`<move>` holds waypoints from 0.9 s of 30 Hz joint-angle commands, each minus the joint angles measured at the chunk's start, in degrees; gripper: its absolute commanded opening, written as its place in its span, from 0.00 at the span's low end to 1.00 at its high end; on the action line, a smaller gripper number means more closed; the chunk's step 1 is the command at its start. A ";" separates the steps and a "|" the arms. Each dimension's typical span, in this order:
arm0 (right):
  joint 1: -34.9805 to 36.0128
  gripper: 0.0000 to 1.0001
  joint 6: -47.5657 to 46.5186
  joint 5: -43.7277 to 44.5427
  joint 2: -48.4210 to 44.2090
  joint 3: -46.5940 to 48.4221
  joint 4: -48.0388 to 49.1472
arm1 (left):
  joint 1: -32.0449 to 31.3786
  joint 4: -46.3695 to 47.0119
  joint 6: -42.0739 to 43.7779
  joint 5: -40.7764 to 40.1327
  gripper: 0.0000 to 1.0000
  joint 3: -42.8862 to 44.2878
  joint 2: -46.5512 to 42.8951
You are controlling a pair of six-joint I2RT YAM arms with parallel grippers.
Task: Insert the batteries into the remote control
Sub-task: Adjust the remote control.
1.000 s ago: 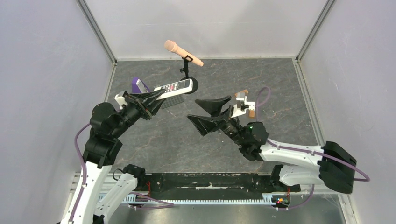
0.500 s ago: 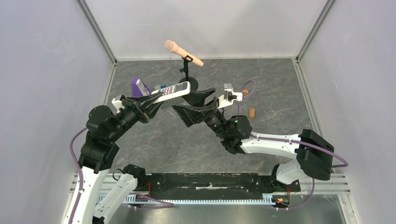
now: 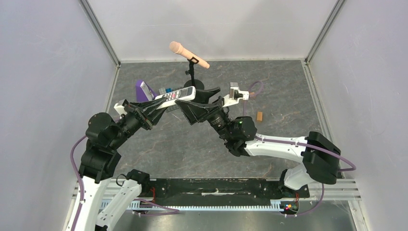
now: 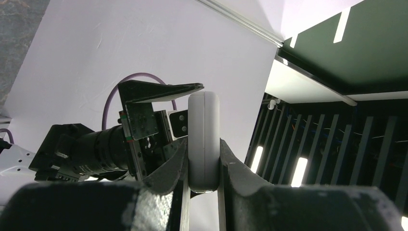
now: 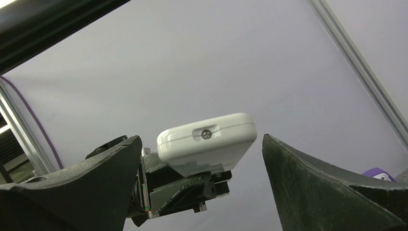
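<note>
My left gripper (image 3: 161, 102) is shut on the white remote control (image 3: 175, 94) and holds it in the air, button face up. In the left wrist view the remote (image 4: 203, 139) stands edge-on, clamped between the fingers. My right gripper (image 3: 193, 102) is open, with its jaws on either side of the remote's free end. In the right wrist view that end (image 5: 207, 139) sits between the two spread fingers without touching them. The batteries are not in view.
A peach microphone (image 3: 188, 54) on a black stand (image 3: 193, 77) rises behind the remote. A grey slab on a purple stand (image 3: 143, 89) is at the back left. Small tan wooden blocks (image 3: 259, 116) lie on the grey mat to the right.
My right arm swung left and its open gripper closed in on the remote's free end. My left arm held the remote almost still.
</note>
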 commanded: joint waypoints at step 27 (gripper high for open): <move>-3.15 0.47 -3.18 9.28 -7.33 15.82 -54.36 | -0.09 -4.43 23.36 -6.66 0.75 -4.35 -8.05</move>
